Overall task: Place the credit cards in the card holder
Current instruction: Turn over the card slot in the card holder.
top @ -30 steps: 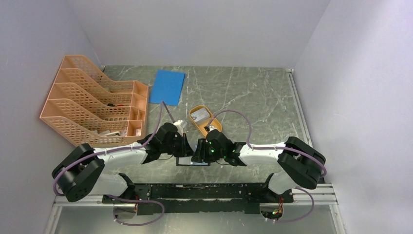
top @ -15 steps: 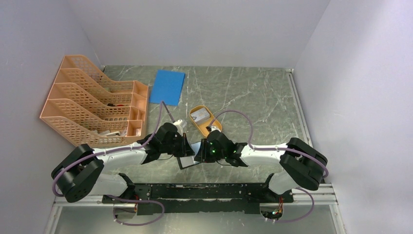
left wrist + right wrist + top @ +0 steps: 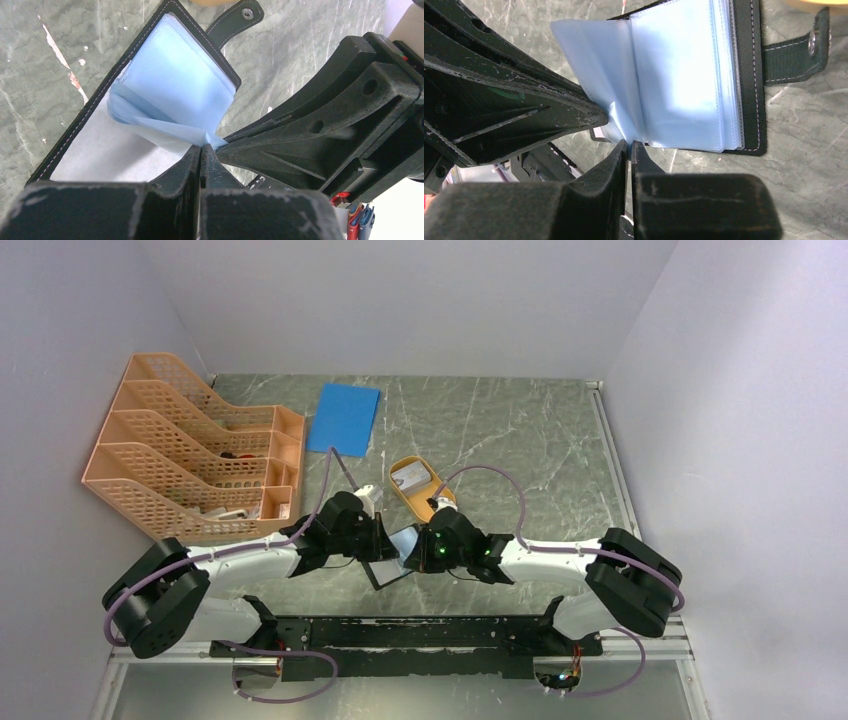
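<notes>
the right gripper (image 3: 629, 145) is now closed onto a pocket leaf of the card holder (image 3: 190, 85), already pinched by the left gripper (image 3: 200, 150); a pocket is being spread between them, while the cards (image 3: 409, 476) are left in the dish (image 3: 402, 498).

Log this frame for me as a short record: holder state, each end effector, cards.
card holder: open, clear blue pockets fanned
left end effector: shut on one pocket leaf
right end effector: jaws almost together on a pocket's lower edge
credit cards: pale one in orange dish, none gripped
</notes>
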